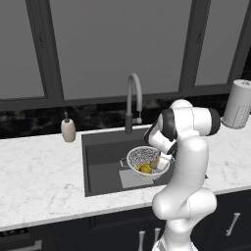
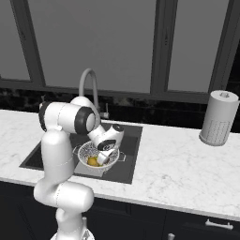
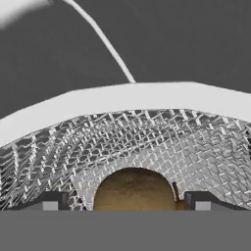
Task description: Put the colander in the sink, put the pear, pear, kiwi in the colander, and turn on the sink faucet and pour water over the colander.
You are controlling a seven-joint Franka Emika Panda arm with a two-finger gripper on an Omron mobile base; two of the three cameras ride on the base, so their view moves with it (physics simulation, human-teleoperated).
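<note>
The white-silver mesh colander (image 1: 138, 158) (image 2: 87, 152) sits on the floor of the dark sink (image 1: 104, 153) (image 2: 129, 137), just below the grey gooseneck faucet (image 1: 133, 93) (image 2: 89, 80). A yellow pear (image 1: 145, 168) (image 2: 93, 161) lies inside it. My gripper (image 1: 163, 158) (image 2: 105, 156) reaches down into the colander's right side. In the hand view the brown kiwi (image 3: 133, 188) rests against the mesh wall (image 3: 132, 127) between my fingertips. The gripper (image 3: 126, 202) stands open, with a gap showing beside the kiwi on the left. I cannot make out a second pear.
A beige soap dispenser (image 1: 68, 130) stands on the marble counter (image 1: 39, 171) left of the sink. A paper towel roll (image 1: 239, 104) (image 2: 217, 117) stands at the right. Dark windows rise behind the faucet.
</note>
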